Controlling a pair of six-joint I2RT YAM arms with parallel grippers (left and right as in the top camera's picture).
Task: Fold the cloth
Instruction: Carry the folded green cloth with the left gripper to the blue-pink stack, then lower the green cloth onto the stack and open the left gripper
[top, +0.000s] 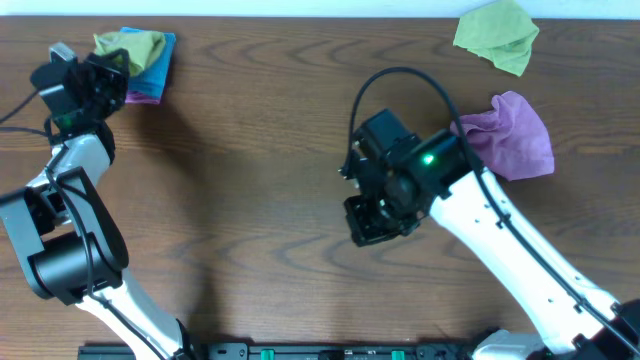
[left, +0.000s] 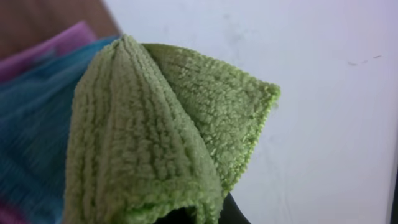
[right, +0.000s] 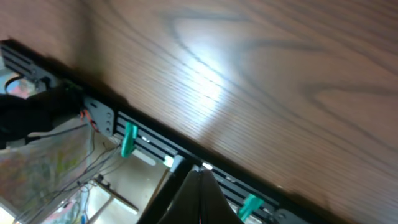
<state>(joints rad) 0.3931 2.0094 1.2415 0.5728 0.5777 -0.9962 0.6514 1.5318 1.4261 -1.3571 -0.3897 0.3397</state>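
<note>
A green cloth (top: 128, 45) is held up above a blue cloth (top: 155, 68) and a purple one (top: 140, 96) at the table's far left corner. My left gripper (top: 108, 68) is above this pile and shut on the green cloth. In the left wrist view the green cloth (left: 155, 137) fills part of the frame and stands up in a folded peak, hiding most of the jaws (left: 205, 218). My right gripper (top: 375, 222) is shut and empty above the bare middle of the table, fingertips pressed together (right: 200, 173).
A crumpled purple cloth (top: 518, 135) lies right of the right arm, and a second green cloth (top: 497, 35) lies at the far right. The table's front edge carries a black rail with green clamps (right: 149, 140). A black cable (top: 400, 75) loops above the right wrist.
</note>
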